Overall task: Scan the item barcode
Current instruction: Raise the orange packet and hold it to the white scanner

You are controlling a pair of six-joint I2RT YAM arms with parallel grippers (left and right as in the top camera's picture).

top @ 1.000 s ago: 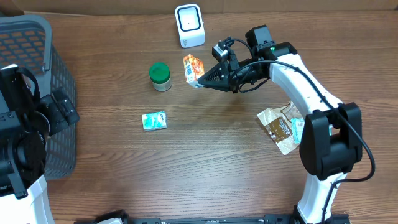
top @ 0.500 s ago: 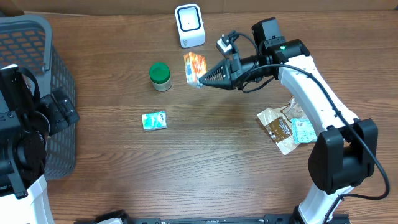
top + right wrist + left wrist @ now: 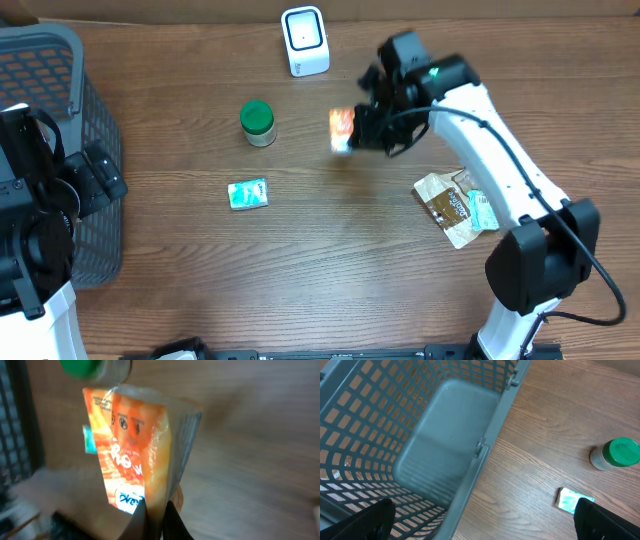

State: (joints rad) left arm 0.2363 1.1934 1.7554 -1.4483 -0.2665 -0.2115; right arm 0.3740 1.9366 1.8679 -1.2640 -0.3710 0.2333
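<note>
**While the right arm grips the orange packet, the left waits open by the basket**

Where the overhead view looks down, a brown wood-grain table (image 3: 330,270) fills nearly all of it, with only a tan strip showing past its far edge.

Two arms work here. The right gripper (image 3: 362,128) is clenched on one orange packet (image 3: 341,130), which is blurred from above. The packet is off the wood, to the right of the jar and nearer than the white scanner (image 3: 304,40), apart from both. From the right wrist, the fingers (image 3: 150,522) pinch the packet's lower edge. The left gripper (image 3: 482,510) is spread wide and holds nothing, hanging over the rim of the one grey basket (image 3: 60,60) at the table's left end.

Loose on the wood are one jar with a green lid (image 3: 257,122), one small teal packet (image 3: 247,194) nearer than it, and at the right a brown pouch (image 3: 445,205) with a small white-and-teal packet (image 3: 482,210) touching it.

The right arm's white forearm crosses above the table, and its black gripper head hides the orange packet's right side from overhead.
</note>
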